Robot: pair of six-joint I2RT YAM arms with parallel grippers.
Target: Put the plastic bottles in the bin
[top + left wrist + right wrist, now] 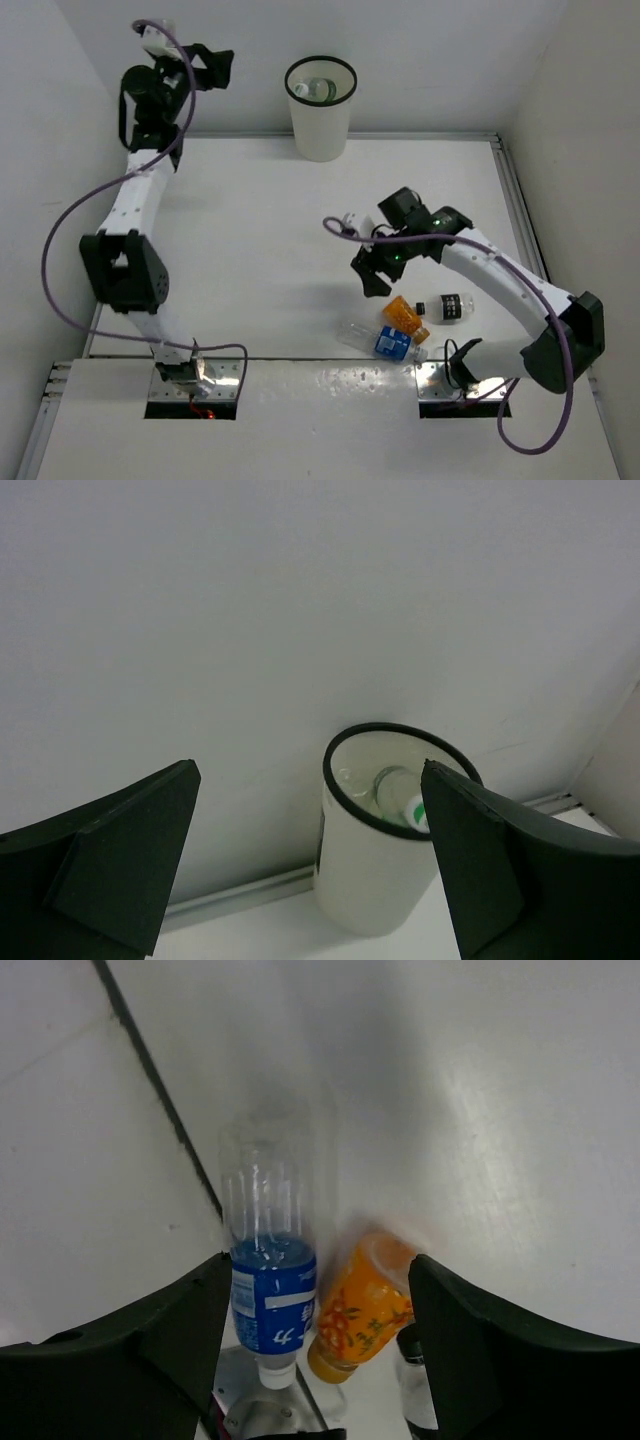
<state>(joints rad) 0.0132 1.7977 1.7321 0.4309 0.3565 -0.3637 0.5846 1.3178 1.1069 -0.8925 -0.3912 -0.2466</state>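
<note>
Hovering wide-jawed and empty over the orange bottle (404, 314) and blue-label bottle (386, 342), dark bottle (450, 307) beside them, is the right gripper (378, 275), while the left gripper (215, 68), likewise wide and empty, hangs near the bin (320, 130), a green-label bottle (318, 90) inside

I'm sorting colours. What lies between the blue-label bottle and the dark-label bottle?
The orange bottle, seen in the top view, between the blue-label bottle and dark-label bottle.
</note>
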